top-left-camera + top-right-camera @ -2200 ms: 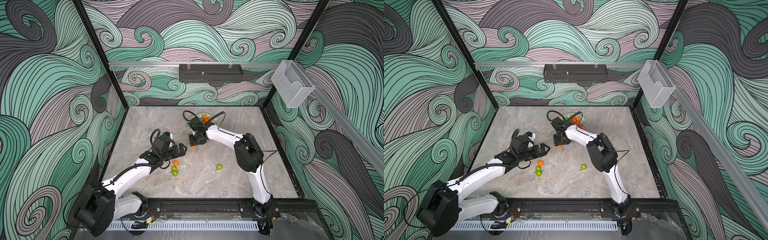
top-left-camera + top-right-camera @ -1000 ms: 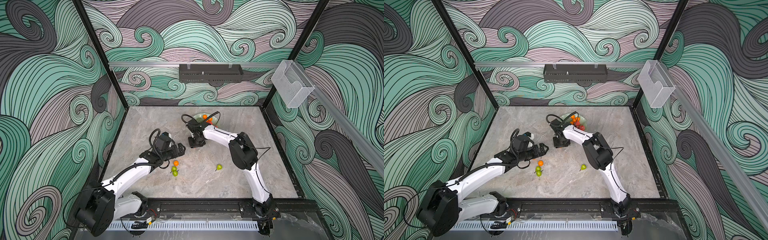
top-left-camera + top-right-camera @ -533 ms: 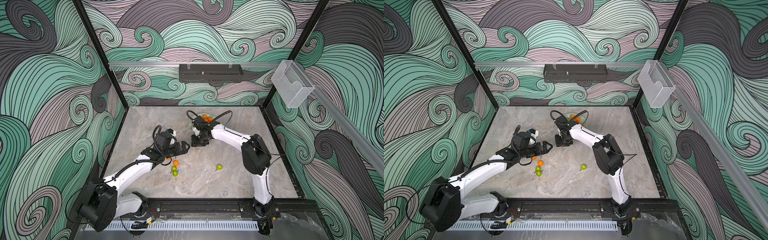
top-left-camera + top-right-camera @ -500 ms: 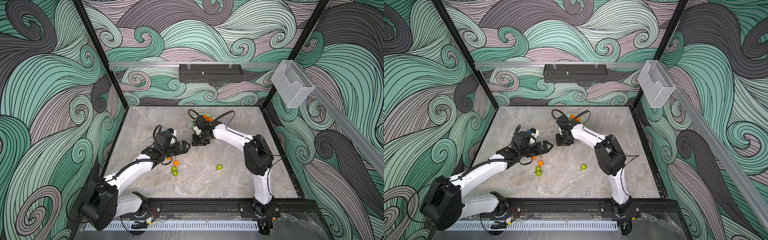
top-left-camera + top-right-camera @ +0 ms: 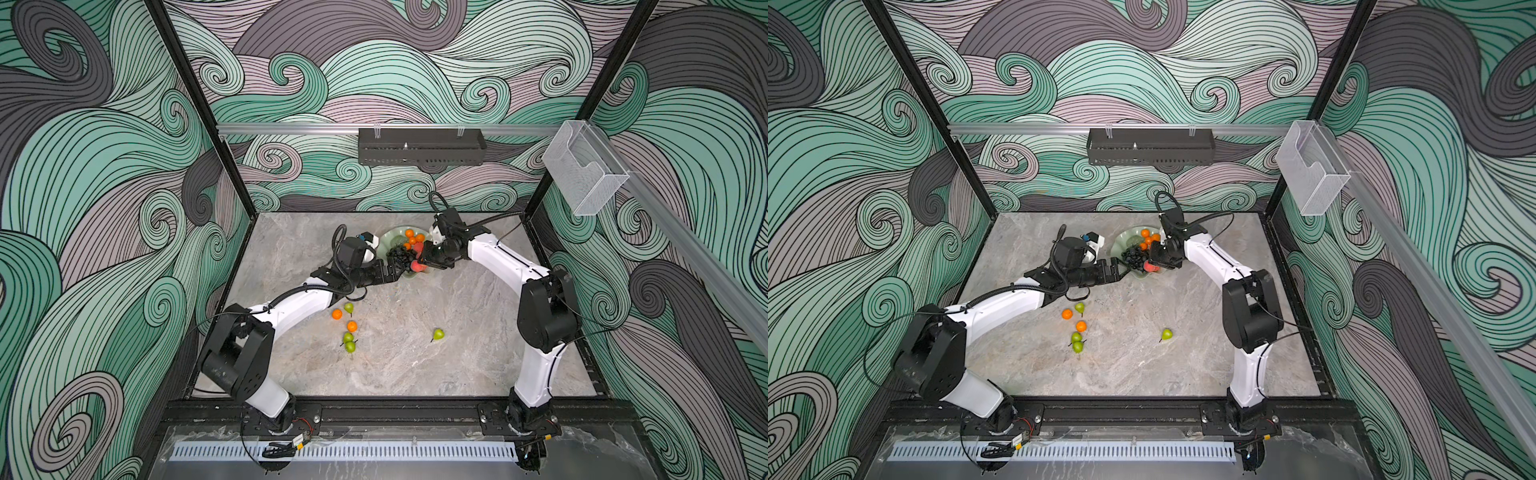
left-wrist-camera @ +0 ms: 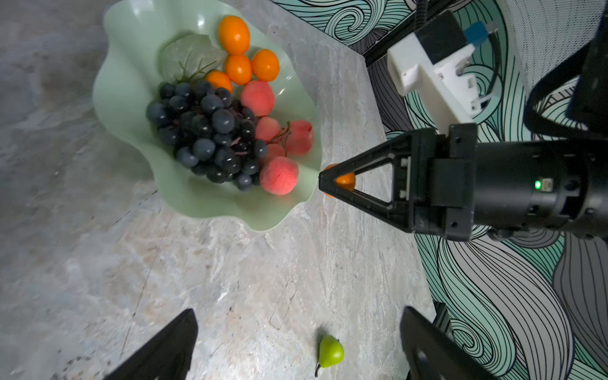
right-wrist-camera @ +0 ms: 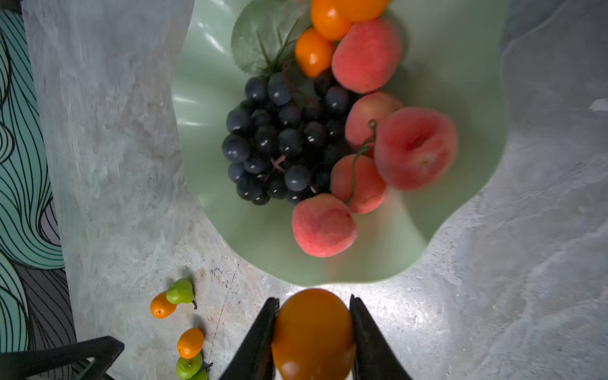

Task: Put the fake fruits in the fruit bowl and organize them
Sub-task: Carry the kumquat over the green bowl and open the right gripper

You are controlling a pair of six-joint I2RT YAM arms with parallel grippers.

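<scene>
Right gripper (image 7: 312, 299) clamps an orange (image 7: 312, 332) just outside the rim of the fruit bowl (image 7: 204, 98), left gripper (image 6: 297, 324) gaping empty nearby: lift clear over rim and peaches (image 7: 324, 225), release low beside the bowled oranges (image 7: 314, 52); held orange slightly oval, long axis seemingly along the fingers, toward the bowl.

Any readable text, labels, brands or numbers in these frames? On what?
None can be read.
The fruit bowl and fake fruits carry no lettering.
Any print on the small yellowish piece low at the front is too small to tell.
The green light shows no sign or number.
</scene>
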